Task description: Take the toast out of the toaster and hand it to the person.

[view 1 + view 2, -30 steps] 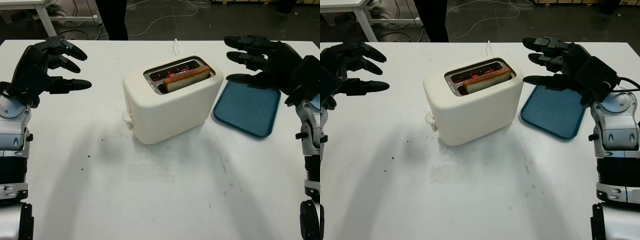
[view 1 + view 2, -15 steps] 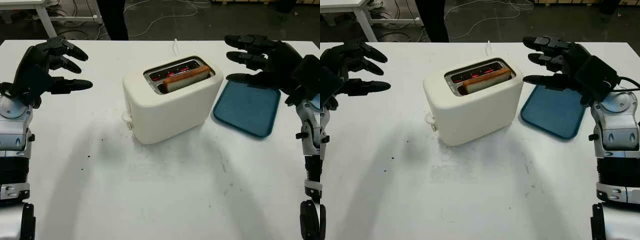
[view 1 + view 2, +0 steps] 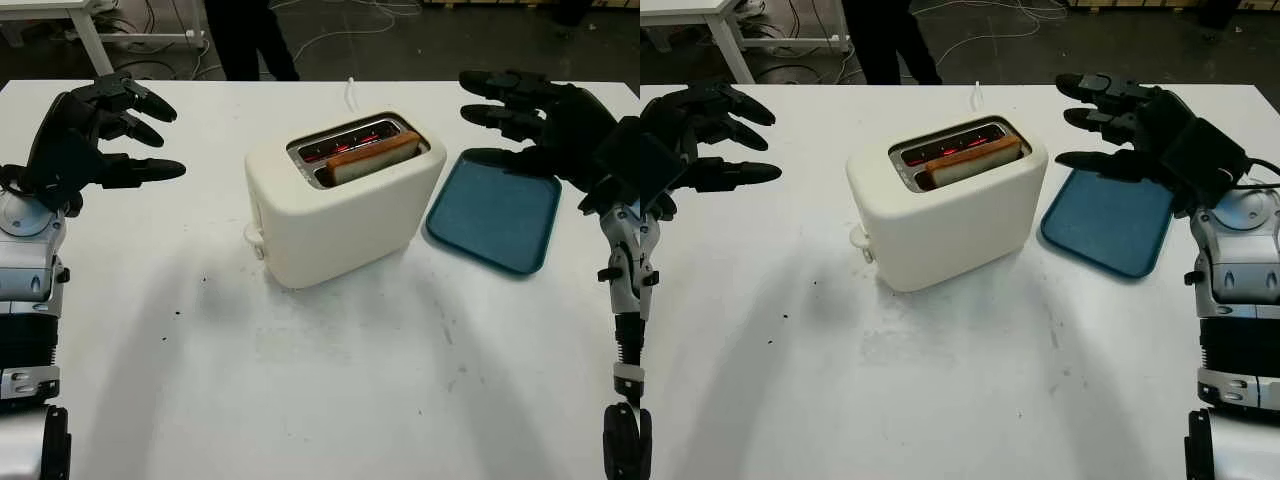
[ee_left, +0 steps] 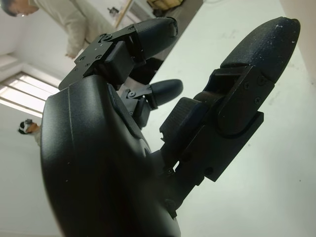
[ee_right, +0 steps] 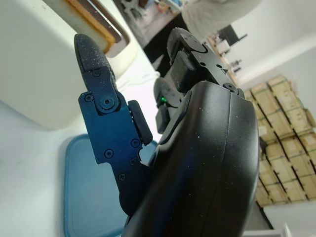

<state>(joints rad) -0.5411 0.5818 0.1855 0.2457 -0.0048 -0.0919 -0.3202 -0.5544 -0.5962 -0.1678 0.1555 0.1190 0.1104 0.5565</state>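
A cream toaster [image 3: 345, 205] stands in the middle of the white table, its slots glowing red inside. One slice of toast [image 3: 372, 157] sticks up out of the nearer slot. My left hand [image 3: 110, 135] hangs open above the table's left side, well apart from the toaster. My right hand [image 3: 520, 115] is open above the far edge of a blue tray [image 3: 495, 215], to the right of the toaster. In the right wrist view the toaster [image 5: 44, 64] and the toast's crust [image 5: 91, 22] show beyond my hand's fingers [image 5: 106, 123]. A person's dark legs [image 3: 245, 35] stand behind the table.
The blue tray lies flat right of the toaster. A white cord [image 3: 351, 92] runs from the toaster to the table's far edge. Cables and another table's white frame [image 3: 90, 35] are on the dark floor behind. Small dark specks [image 3: 178, 312] dot the tabletop.
My right hand has drifted slightly to the right, away from the toaster. The person behind the table has shifted stance. Toaster, toast and left hand stay where they were.
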